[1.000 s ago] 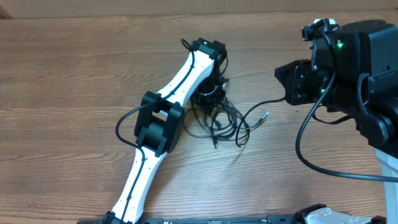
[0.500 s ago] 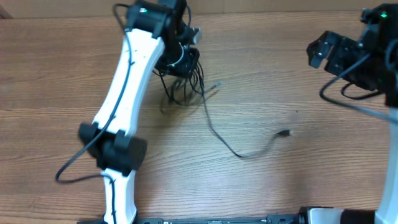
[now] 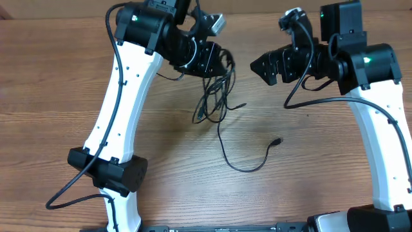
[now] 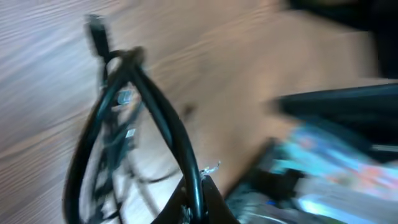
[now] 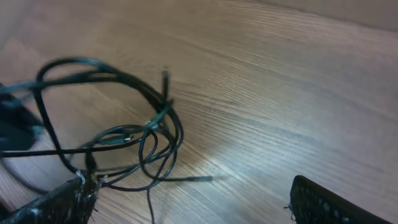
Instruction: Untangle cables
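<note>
Gripped the cables (image 3: pixel 215 96) in the left gripper (image 3: pixel 214 59), jaws pinched on the top of the bundle (blurred in the wrist view, so seemingly on several strands at once). Dangled loops straight below those jaws, with one loose strand (image 3: pixel 224 153) trailing over the wooden table (image 3: pixel 64 96) to a plug (image 3: pixel 277 140). Held the right gripper (image 3: pixel 265 66) beside the bundle, apart from it, jaws spread wide and empty, cables ahead of the fingertips.

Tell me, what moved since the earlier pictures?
The left tool lifted the cables toward the far side of the table, so one strand now trails out across it. The right tool opened. Unchanged: the left tool's grip on the cables.
</note>
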